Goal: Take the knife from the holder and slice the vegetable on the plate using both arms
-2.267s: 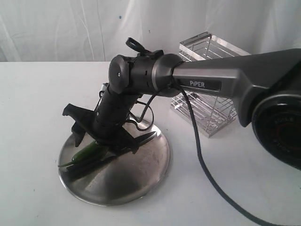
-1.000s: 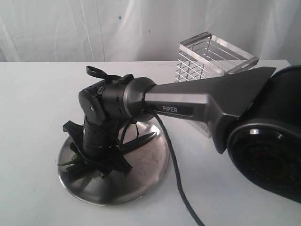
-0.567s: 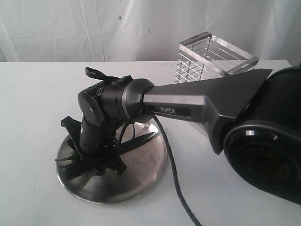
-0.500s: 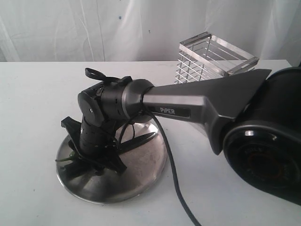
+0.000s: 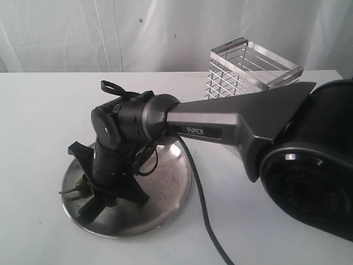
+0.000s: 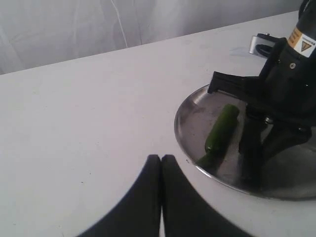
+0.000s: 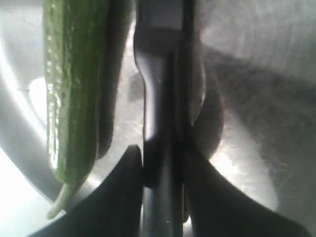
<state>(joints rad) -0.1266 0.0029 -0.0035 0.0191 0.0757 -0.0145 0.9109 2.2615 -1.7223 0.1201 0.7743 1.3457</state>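
The steel plate lies on the white table with the green vegetable at its left edge. My right gripper points down onto the plate and is shut on the dark knife, which runs alongside the vegetable. One dark end of the knife sticks out below the gripper. My left gripper is shut and empty over bare table, well short of the plate's rim and the vegetable. The wire holder stands at the back right.
The right arm's grey link marked PiPER and its large base joint span the right half of the exterior view. A black cable hangs from the arm across the table. White cloth hangs behind.
The right gripper and the plate have shifted to the left. The knife tip that showed on the plate's right side is now hidden behind the wrist.
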